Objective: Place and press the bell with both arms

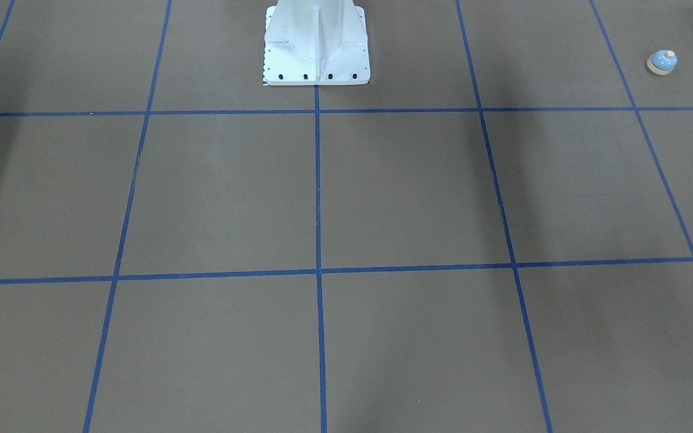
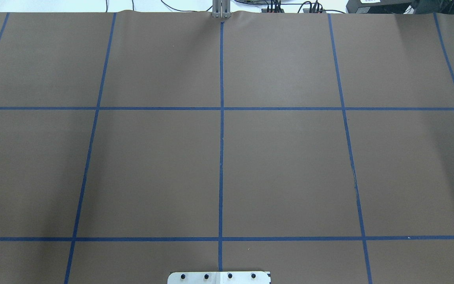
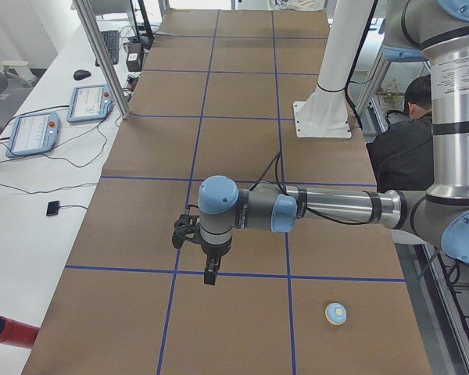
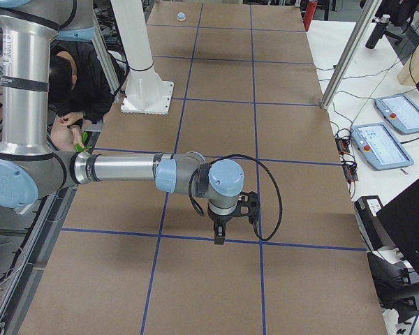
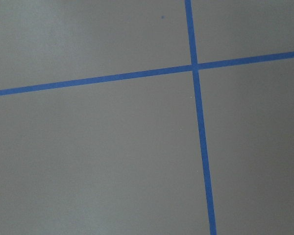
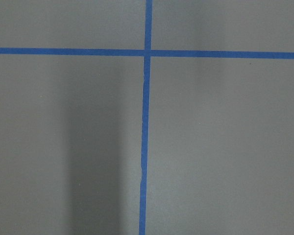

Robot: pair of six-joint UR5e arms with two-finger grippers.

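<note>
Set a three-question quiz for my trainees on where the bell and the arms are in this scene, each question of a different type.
1. True or false: the small light-blue dome-shaped desk bell is being carried.
2. Multiple choice: in the overhead view the bell is A) at the centre, B) at the far edge, C) out of view.
3. Short answer: which robot arm is nearer the bell?

Key
1. False; it sits alone on the table.
2. C
3. The grey and silver left arm.

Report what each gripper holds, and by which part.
Nothing: the bell sits free on the table, apart from the left gripper and the right gripper.
</note>
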